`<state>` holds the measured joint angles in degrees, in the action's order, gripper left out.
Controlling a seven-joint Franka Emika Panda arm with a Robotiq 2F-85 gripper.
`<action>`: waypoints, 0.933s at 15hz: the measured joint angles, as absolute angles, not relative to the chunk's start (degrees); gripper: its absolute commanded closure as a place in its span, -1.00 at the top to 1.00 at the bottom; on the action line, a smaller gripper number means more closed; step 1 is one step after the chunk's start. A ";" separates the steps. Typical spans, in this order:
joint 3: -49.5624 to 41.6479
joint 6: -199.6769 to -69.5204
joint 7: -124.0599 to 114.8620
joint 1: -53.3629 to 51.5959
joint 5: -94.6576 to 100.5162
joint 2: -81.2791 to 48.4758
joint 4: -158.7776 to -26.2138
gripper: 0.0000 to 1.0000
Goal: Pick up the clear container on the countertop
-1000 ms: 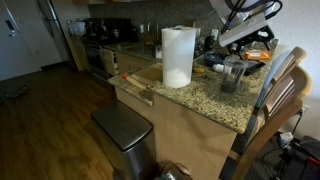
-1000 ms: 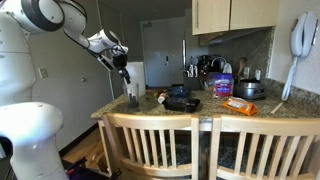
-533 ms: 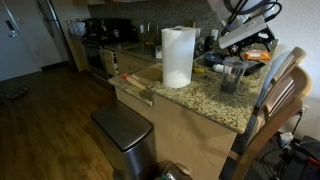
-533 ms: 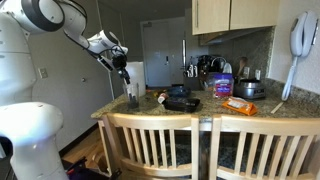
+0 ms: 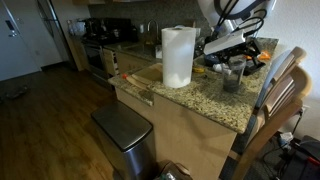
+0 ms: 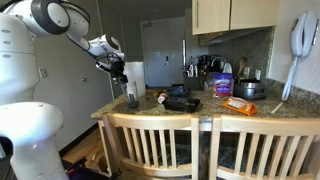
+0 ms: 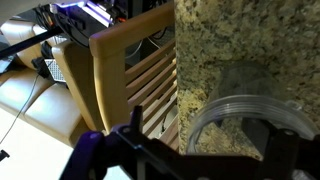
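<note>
The clear container (image 5: 232,79) stands upright near the corner of the speckled granite countertop (image 5: 200,100), to the right of the white paper towel roll (image 5: 177,57). It also shows in an exterior view (image 6: 132,96). My gripper (image 5: 231,62) hangs just over the container's top, also seen from the chair side (image 6: 127,78). In the wrist view the container's round rim (image 7: 245,112) fills the lower right on the countertop (image 7: 215,45). My gripper (image 7: 210,152) is open and empty, its dark fingers spread at the rim's level. I cannot tell whether they touch it.
Wooden chairs (image 6: 155,140) stand at the counter's edge, one also in the wrist view (image 7: 125,70). A jar with a blue lid (image 6: 222,85), a black pan (image 6: 180,100) and an orange packet (image 6: 240,105) lie on the counter. A steel bin (image 5: 125,135) stands on the floor.
My gripper has come down from a little above the container to just over its rim. The container and the other things have not moved.
</note>
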<state>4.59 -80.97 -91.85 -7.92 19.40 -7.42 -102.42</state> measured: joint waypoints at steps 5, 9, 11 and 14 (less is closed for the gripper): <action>4.59 -80.96 -91.94 -7.93 19.42 -7.94 -102.08 0.50; 4.59 -81.04 -91.38 -7.97 19.42 -8.03 -101.88 0.06; 4.59 -81.20 -90.97 -7.97 19.41 -8.21 -101.46 -0.20; 4.58 -81.73 -90.25 -7.97 19.40 -8.75 -100.78 -0.67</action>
<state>4.58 -81.73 -90.25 -7.97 19.40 -8.75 -100.78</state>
